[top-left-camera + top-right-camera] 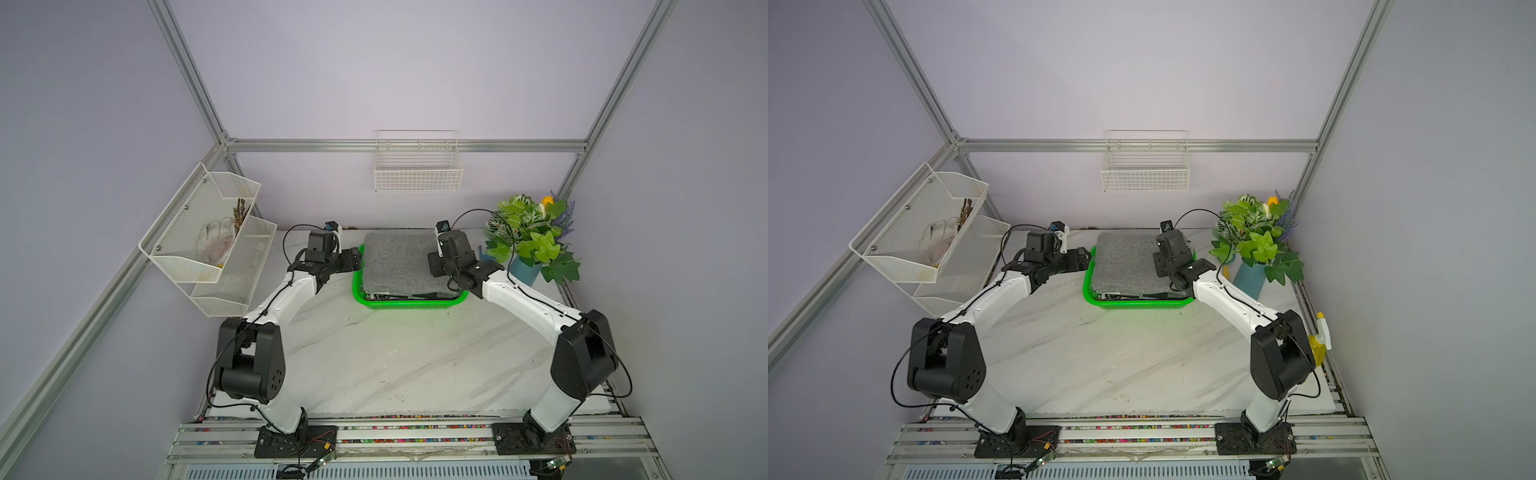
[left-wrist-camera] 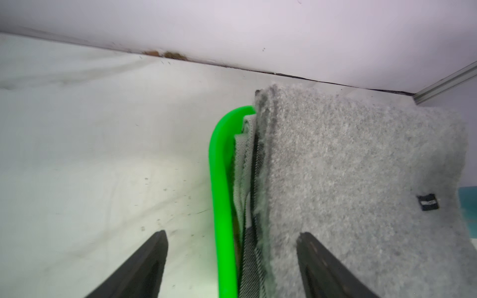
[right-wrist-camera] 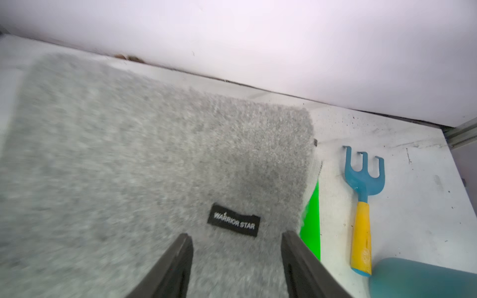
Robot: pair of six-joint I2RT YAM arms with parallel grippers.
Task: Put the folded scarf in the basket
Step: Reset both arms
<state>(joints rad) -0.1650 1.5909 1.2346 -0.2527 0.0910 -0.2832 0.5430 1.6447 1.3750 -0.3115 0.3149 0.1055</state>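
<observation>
We see both arms bent inward, left gripper (image 2: 231, 233) and right gripper (image 3: 236, 233) spread wide, empty, over opposite edges of the scarf (image 1: 399, 262) lying in the basket (image 1: 409, 305).

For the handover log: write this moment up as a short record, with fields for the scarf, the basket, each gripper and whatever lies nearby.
scarf: grey, folded, lying flat on top of the basket, black label facing up
basket: bright green, at the back of the table, other cloth under the scarf
left gripper: open, at the basket's left rim, holding nothing
right gripper: open, over the scarf near the label, holding nothing
nearby: hand rake and potted plant, right of the basket
task state: scarf appears placed
</observation>
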